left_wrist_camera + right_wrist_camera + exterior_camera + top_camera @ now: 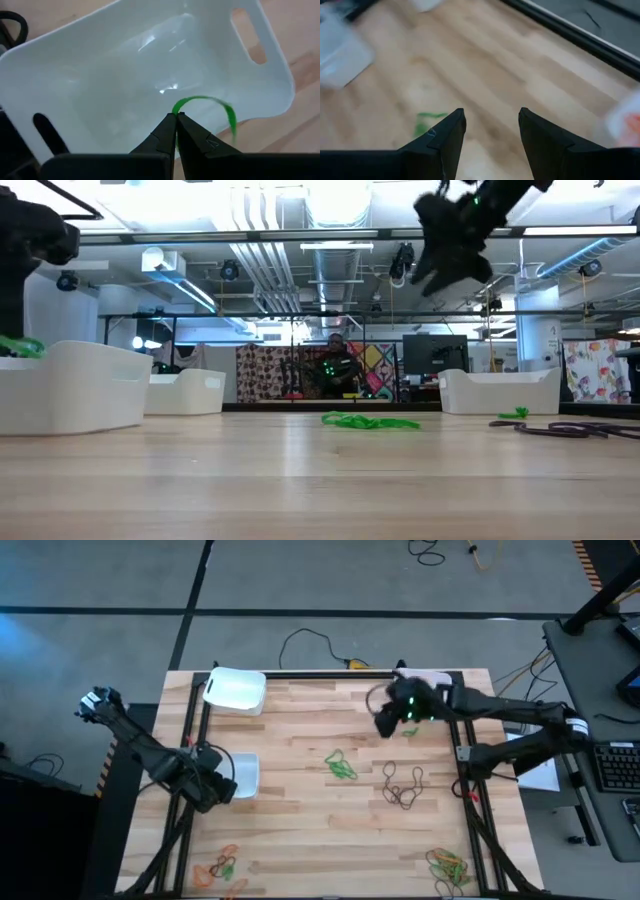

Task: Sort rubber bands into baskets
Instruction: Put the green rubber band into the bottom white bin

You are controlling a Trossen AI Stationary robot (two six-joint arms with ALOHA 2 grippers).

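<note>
On the wooden worktop, loose rubber bands lie scattered. A green band is clamped in the left pincer above a white basket — release is judged next. The right pincer hangs high, fingers apart, empty.

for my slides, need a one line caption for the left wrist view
Left gripper, fingers shut on a green rubber band, holding it above a white basket.
</note>
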